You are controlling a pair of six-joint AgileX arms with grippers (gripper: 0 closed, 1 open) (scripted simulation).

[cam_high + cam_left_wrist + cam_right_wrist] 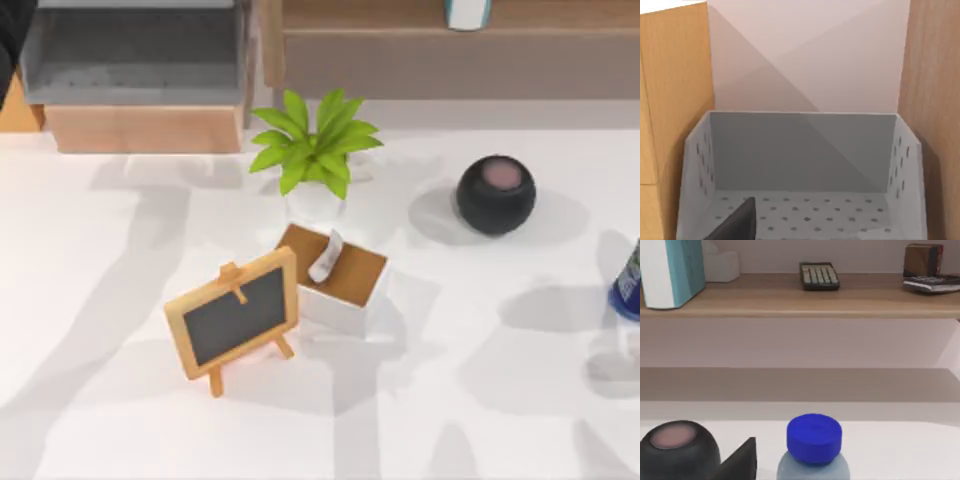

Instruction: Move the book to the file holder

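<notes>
Right at your right wrist camera sits a blue-capped bottle (814,450), beside a black round speaker (677,452); one dark finger (740,460) of the right tool shows, and you cannot tell whether it is released or clenched. Your book (672,270) stands upright on the wooden shelf (800,302), along from a calculator (819,276). Your left tool's finger (737,222) hangs above the grey file holder (802,150), its state likewise unclear. On the counter (100,280) stand a chalkboard (233,320) and a potted plant (312,150).
</notes>
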